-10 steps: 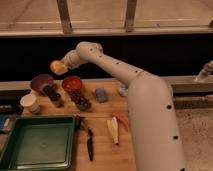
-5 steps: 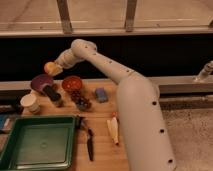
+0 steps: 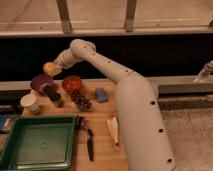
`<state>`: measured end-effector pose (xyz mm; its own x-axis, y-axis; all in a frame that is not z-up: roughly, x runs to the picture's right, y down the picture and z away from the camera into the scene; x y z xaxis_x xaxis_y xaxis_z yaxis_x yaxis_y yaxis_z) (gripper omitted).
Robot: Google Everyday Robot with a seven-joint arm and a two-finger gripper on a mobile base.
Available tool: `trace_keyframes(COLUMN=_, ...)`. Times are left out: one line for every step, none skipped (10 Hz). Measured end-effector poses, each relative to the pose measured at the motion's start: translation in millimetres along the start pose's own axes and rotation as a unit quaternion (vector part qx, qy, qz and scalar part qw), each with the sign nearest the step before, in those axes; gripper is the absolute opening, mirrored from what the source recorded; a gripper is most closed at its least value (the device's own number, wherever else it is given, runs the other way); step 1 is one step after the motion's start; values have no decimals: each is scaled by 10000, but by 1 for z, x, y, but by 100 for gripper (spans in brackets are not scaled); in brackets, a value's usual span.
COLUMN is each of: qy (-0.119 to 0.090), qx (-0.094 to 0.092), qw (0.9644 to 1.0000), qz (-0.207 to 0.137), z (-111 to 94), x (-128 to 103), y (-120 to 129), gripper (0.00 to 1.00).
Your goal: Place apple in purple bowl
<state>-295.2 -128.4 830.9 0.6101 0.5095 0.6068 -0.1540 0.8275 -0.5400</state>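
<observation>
The apple [image 3: 48, 67], small and orange-yellow, is held in my gripper [image 3: 51, 69] above the back right rim of the purple bowl [image 3: 40, 81]. The gripper is shut on the apple at the far left end of my white arm [image 3: 112, 75], which stretches across the table from the right. The purple bowl sits at the back left of the wooden table, beside the orange-red bowl [image 3: 72, 83].
A white cup [image 3: 30, 102] stands left front of the purple bowl. A dark can [image 3: 53, 95], dark grapes [image 3: 80, 100], a blue object [image 3: 101, 94], a green tray [image 3: 37, 142], a knife [image 3: 90, 144] and a pale cob-like object [image 3: 114, 129] lie on the table.
My gripper has carried the apple further left and slightly down, from above the orange-red bowl toward the purple bowl.
</observation>
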Motion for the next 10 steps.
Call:
trace_keyframes(qy=12, qx=-103, qw=9999, qz=-66, z=7, x=-1, y=4, gripper=0)
trace_keyframes(qy=1, qx=-214, qw=9997, qz=-147, z=18, x=-9, y=12, gripper=0)
trace_keyframes(qy=3, qx=-305, qw=9993, qz=-198, z=26, x=-13, y=19, gripper=0)
trace_keyframes(qy=-1, qx=-396, qw=9989, qz=-248, z=31, x=-15, y=23, gripper=0)
trace_keyframes(qy=1, qx=-444, qw=9987, qz=-260, z=33, x=-14, y=24, gripper=0)
trace_keyframes(qy=-5, qx=-500, qw=9983, qz=-283, z=37, x=-15, y=26, gripper=0)
trace_keyframes(qy=-1, qx=-580, qw=9978, qz=-312, z=43, x=-16, y=30, gripper=0)
trace_keyframes(qy=-5, qx=-650, qw=9974, qz=-319, z=49, x=-16, y=34, gripper=0)
trace_keyframes(qy=-7, qx=-673, qw=9972, qz=-313, z=52, x=-15, y=33, gripper=0)
trace_keyframes(qy=-11, qx=-708, qw=9970, qz=-309, z=58, x=-14, y=31, gripper=0)
